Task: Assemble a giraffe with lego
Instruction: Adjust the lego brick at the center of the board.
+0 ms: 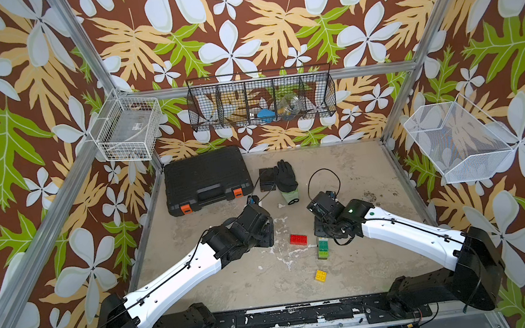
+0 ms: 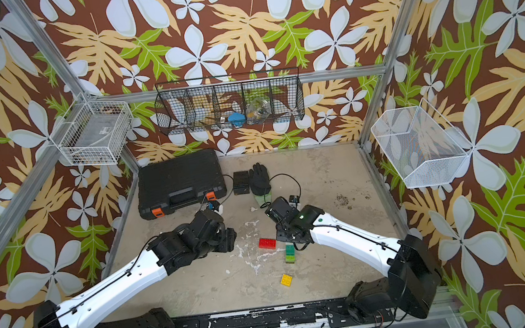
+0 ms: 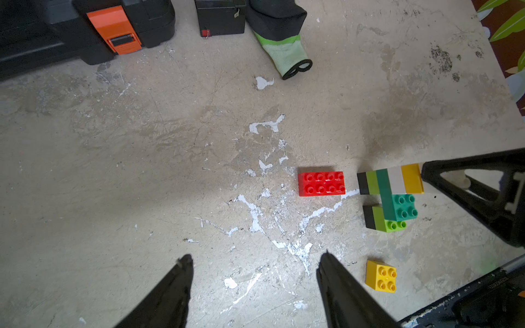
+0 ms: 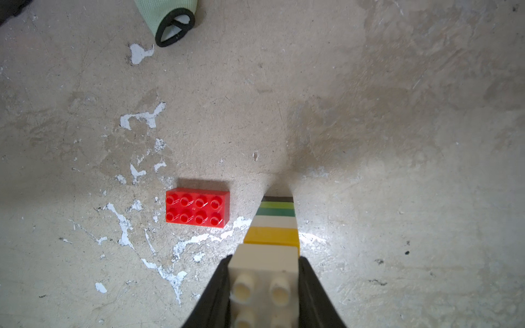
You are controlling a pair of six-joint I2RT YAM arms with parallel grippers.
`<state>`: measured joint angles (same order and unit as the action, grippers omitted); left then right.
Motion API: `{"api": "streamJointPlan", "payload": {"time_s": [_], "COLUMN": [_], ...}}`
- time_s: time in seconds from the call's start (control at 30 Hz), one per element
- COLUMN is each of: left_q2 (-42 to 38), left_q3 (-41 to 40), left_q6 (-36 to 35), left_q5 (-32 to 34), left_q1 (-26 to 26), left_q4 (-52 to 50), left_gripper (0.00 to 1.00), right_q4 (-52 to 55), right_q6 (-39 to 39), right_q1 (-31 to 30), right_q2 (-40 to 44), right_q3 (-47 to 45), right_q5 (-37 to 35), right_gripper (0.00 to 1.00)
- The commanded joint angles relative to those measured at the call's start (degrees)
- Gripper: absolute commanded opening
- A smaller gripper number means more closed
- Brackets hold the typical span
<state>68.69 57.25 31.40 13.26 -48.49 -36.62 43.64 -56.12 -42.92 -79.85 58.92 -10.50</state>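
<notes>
The partly built giraffe [image 4: 277,224] stands upright: black and lime legs at the table, a dark green body, then white, yellow and white neck bricks. It also shows in both top views [image 1: 323,247] [image 2: 290,253] and in the left wrist view [image 3: 389,184]. My right gripper [image 4: 264,258] is shut on its top white brick. A loose red lego brick [image 1: 301,238] [image 3: 321,183] [image 4: 197,208] lies just left of it. A loose yellow brick [image 1: 321,275] [image 3: 380,276] lies nearer the front. My left gripper [image 3: 255,257] hangs open and empty over bare table, left of the red brick.
A black tool case [image 1: 207,180] with orange latches sits at the back left. Beside it are a small black box [image 1: 268,178] and a black-and-green glove [image 1: 287,180]. Wire baskets [image 1: 261,98] hang on the walls above the table.
</notes>
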Motion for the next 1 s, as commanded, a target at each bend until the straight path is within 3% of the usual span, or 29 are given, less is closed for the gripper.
{"api": "streamJointPlan", "payload": {"time_s": [0.0,0.47,0.7,0.97], "left_q2": [0.3,1.3,0.6,-0.5], "left_q3": [0.4,0.9,0.6,-0.2], "left_q6": [-1.3,-2.3,-2.5,-1.4], "left_q5": [0.5,0.5,0.9,1.2], "left_q1": [0.1,0.1,0.1,0.1], "left_q4": [0.8,2.1,1.5,0.5], "left_gripper": [0.73,0.73,0.73,0.73], "right_q4": [3.0,-1.9,1.8,2.3], "right_q6": [0.4,1.5,16.1,30.6], "right_q1": [0.0,0.6,1.1,1.1], "right_q2": [-0.9,0.1,-5.8,-4.5], "right_q3": [-0.8,-7.1,-2.5,-1.6], "right_q5": [1.0,7.5,9.0,10.3], "right_gripper": [0.13,0.13,0.12,0.15]}}
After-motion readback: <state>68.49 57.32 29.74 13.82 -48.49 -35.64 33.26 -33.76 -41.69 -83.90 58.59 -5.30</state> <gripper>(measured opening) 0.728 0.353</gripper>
